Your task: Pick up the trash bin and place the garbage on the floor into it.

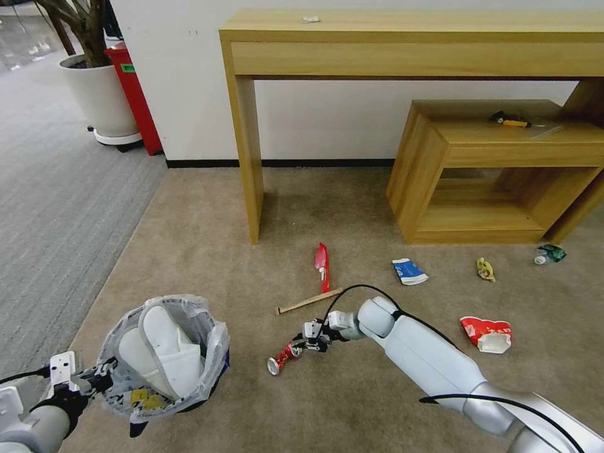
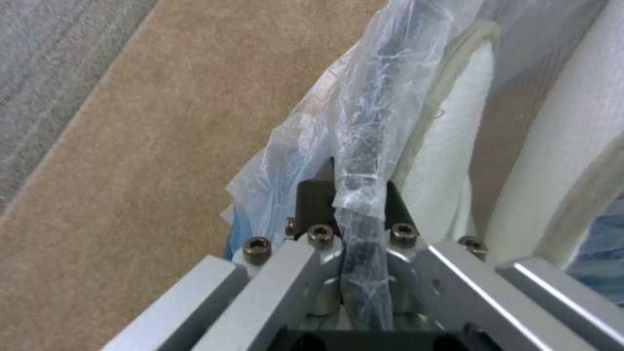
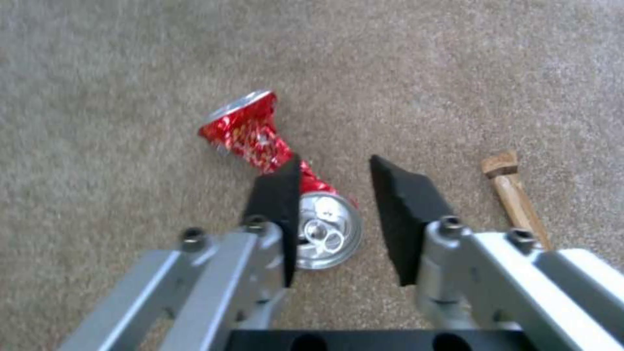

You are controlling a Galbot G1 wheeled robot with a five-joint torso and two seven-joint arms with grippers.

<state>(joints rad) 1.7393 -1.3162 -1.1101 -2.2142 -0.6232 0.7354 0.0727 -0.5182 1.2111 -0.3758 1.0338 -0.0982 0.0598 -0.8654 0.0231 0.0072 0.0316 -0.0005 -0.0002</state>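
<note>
Two white slippers (image 1: 165,352) in trash bin (image 1: 211,368); seven litter pieces on carpet (image 1: 214,251)

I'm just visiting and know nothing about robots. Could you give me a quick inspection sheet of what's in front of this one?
Surface: beige carpet.
Job's things: trash bin holds white slippers; crushed can, wooden stick, red wrapper, carton, yellow wrapper, green bottle, red-white cup on floor.
Clutter: yellow-black item on low shelf.
Grippers: left gripper clamped on bin rim; right gripper open over can.
Cables: black cable on right arm.
Surroundings: wooden console table, potted plant.
</note>
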